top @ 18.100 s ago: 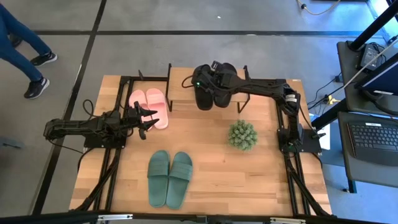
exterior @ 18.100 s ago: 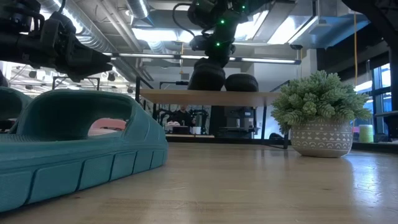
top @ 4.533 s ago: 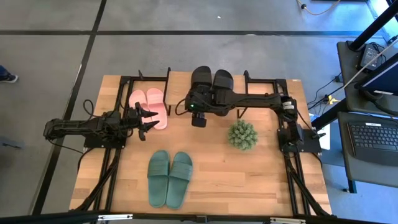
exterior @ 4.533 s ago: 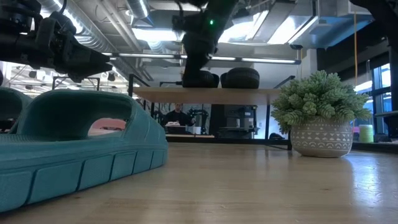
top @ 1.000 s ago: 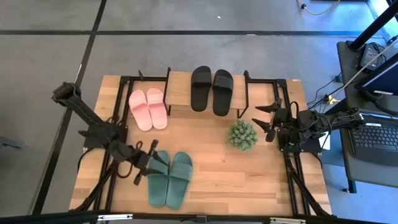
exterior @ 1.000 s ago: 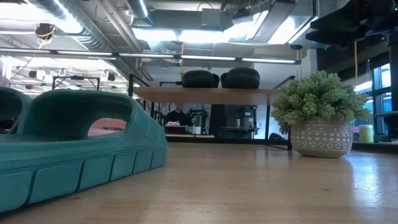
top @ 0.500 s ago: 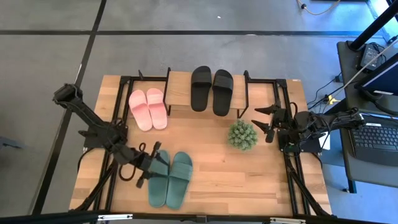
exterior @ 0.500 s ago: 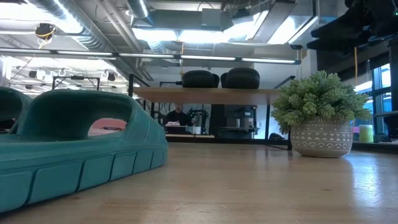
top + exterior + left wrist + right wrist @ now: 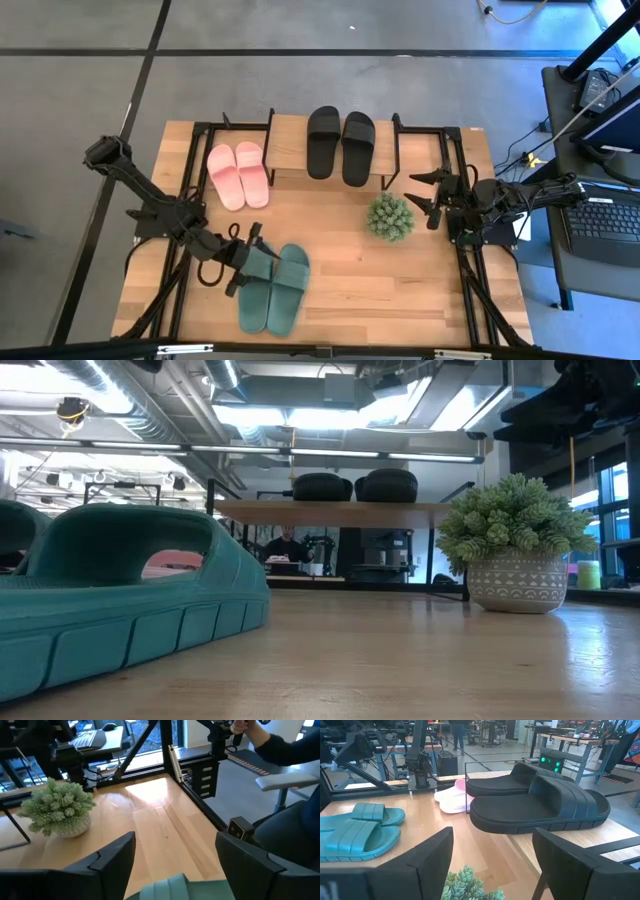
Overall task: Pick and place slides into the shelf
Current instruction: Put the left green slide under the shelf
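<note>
The black slides [image 9: 340,143] lie side by side on the shelf's plank top [image 9: 288,135]; the low view shows them on the shelf [image 9: 340,513]. On the tabletop left of the shelf rest the pink slides [image 9: 238,175]. The dark green slides [image 9: 272,288] lie near the front edge. My left gripper [image 9: 243,266] is open over the far end of the left green slide [image 9: 175,889], one finger on each side of it. My right gripper [image 9: 428,196] waits open at the table's right, beyond the plant.
A spiky green plant in a pot [image 9: 390,216] stands right of centre, between the green slides and my right gripper. Bare tabletop [image 9: 400,290] lies at the front right. A person's sleeve and hand [image 9: 270,740] show beyond the table in the left wrist view.
My left gripper has moved toward the table's front edge, from beside the pink pair to over the left green slide's far end. The green and pink slides have kept still; my right arm has set the black slides on the shelf and moved back to the table's right.
</note>
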Available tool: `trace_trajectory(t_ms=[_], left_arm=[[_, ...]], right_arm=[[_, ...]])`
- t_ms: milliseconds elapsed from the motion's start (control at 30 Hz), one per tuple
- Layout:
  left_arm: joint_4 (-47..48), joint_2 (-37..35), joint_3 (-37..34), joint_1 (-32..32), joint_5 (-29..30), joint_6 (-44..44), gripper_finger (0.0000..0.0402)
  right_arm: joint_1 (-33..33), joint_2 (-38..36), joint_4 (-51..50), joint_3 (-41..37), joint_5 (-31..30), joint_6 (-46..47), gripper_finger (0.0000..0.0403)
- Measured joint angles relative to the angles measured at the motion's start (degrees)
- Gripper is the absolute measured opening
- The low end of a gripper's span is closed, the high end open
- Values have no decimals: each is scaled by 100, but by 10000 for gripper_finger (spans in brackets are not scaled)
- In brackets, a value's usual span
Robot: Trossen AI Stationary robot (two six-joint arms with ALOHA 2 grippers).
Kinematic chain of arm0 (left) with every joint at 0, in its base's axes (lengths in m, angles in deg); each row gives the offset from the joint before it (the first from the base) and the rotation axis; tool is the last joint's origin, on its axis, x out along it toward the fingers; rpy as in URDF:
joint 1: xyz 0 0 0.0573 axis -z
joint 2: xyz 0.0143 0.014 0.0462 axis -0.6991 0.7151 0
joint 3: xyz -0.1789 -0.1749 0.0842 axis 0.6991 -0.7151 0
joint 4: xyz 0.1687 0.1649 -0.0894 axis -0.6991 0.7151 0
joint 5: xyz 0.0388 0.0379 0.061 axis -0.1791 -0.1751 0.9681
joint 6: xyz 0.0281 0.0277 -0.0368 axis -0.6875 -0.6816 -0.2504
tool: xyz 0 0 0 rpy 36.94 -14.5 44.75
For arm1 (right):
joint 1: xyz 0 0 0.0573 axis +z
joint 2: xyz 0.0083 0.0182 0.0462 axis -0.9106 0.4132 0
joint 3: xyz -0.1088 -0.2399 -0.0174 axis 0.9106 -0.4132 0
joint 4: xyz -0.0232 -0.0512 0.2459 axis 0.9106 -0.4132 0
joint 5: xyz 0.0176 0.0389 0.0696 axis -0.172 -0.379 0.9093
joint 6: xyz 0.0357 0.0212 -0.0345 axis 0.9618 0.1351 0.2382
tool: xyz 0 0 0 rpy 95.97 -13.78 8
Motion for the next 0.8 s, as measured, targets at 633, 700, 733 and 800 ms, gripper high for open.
trace_trajectory(t_ms=[633, 700, 733, 800], left_arm=[[818, 381, 342, 956, 1146, 1167, 264], [1598, 652, 794, 1179, 1711, 1408, 264], [2052, 829, 1048, 1254, 1943, 1607, 264], [3034, 1231, 1553, 1329, 2243, 2100, 264]], right_arm=[[2, 0, -2, 0, 0, -120, 272], [2, 0, -2, 0, 0, -120, 272], [2, 0, -4, 0, 0, -128, 272], [2, -1, -4, 0, 0, -136, 272]])
